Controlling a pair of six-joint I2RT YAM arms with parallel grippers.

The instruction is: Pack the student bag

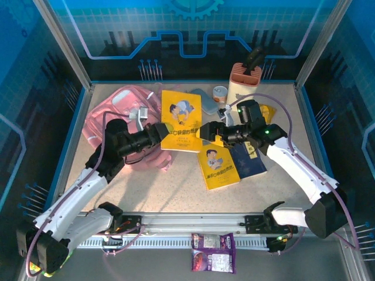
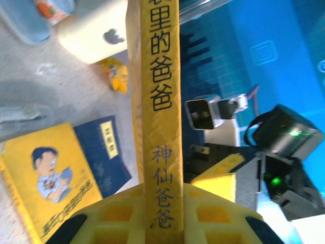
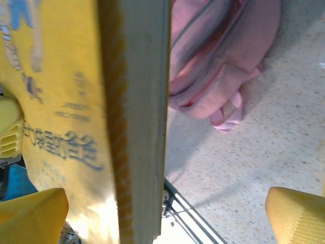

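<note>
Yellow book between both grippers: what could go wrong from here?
1. The left gripper pinches the yellow book at one edge only; it might pivot or slip.
2. The right gripper stands open with the book between its fingers; retreating sideways could knock it.
3. The student bag lies slumped; the book may snag going in.

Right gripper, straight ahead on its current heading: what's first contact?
The right gripper would meet the yellow book first, edge-on between its open jaws, held by the left gripper; student bag beyond, depth unclear.
</note>
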